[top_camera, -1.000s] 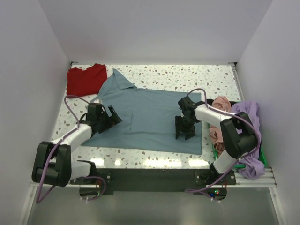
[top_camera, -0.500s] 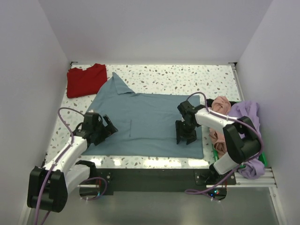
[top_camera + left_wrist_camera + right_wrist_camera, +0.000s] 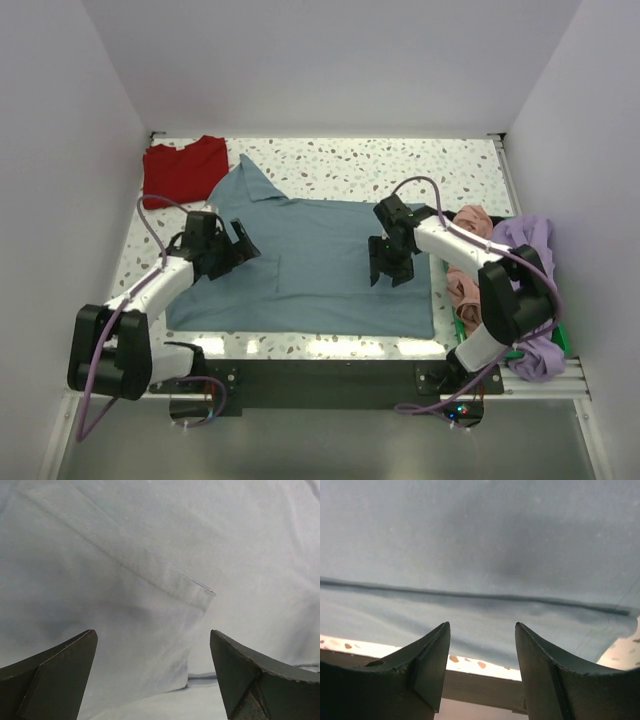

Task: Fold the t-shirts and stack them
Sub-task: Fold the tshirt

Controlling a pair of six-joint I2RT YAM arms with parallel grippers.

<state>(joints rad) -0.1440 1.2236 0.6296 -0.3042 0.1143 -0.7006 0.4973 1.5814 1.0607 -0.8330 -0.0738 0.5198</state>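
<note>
The top view showed the whole layout. The slate-blue t-shirt (image 3: 310,270) lay spread on the speckled table (image 3: 400,165), its collar end just beside the red t-shirt (image 3: 180,172) in the far left corner. The salmon-pink t-shirt (image 3: 468,285) and lavender t-shirt (image 3: 530,250) were bunched at the right edge.

That view put my left gripper (image 3: 237,246) over the blue shirt's left part and my right gripper (image 3: 388,268) over its right part, but it hid how my jaws stood. The wrist views settled that. My left fingers (image 3: 55,675) were spread wide with nothing between them, and only blue cloth lay ahead, crossed diagonally by a stitched hem (image 3: 150,565). My right fingers (image 3: 420,665) stood partly apart, also empty. Beyond them the blue cloth carried a long crease (image 3: 470,596), and a strip of table showed past the shirt's edge.

I could not tell whether either set of fingertips touched the cloth.
</note>
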